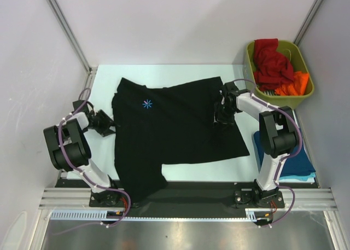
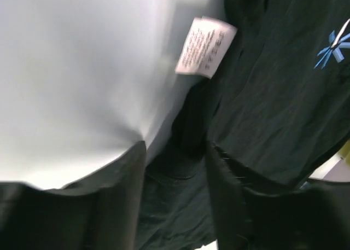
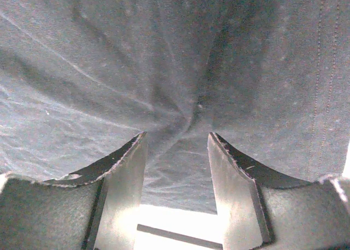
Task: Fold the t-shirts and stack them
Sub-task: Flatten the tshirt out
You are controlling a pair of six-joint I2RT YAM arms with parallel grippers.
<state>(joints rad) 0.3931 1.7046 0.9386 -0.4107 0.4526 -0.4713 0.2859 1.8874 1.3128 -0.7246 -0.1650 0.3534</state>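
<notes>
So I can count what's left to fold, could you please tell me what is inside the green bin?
The green bin holds a crumpled red t-shirt and an orange t-shirt beside it. Anything beneath them, and the bin's floor, is covered.

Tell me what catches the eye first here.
A black t-shirt with a blue starburst print sprawls across the table, the left pincer and right pincer at its sides. In the far right corner an olive bin holds a red shirt and an orange shirt.
</notes>
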